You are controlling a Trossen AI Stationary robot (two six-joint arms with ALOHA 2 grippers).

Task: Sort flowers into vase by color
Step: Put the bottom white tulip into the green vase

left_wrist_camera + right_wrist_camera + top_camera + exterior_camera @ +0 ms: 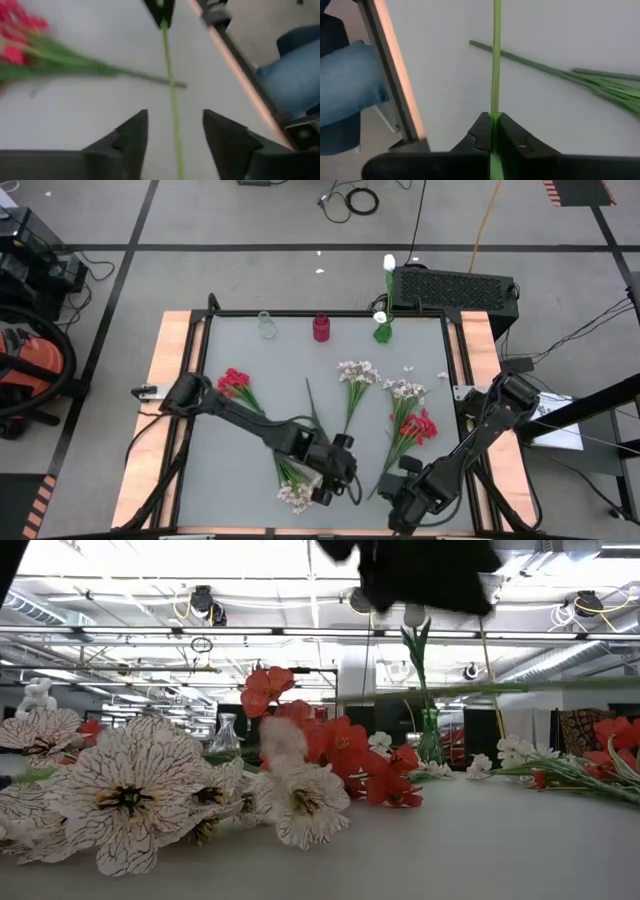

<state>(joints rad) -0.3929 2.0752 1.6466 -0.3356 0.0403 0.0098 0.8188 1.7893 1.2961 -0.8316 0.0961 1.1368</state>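
Along the table's [200, 480] far edge stand a clear glass vase [266, 325] at eleven o'clock, a red vase [321, 328] at twelve and a green vase [382, 330] at one o'clock holding white buds; loose red and pale flowers lie scattered across the middle. Toward six o'clock, a thin, straight green stem [495, 65] runs between both arms. Right gripper [494, 131] is clamped tight on that stem, while left gripper [175, 135] has its fingers apart, with the stem passing between them untouched.
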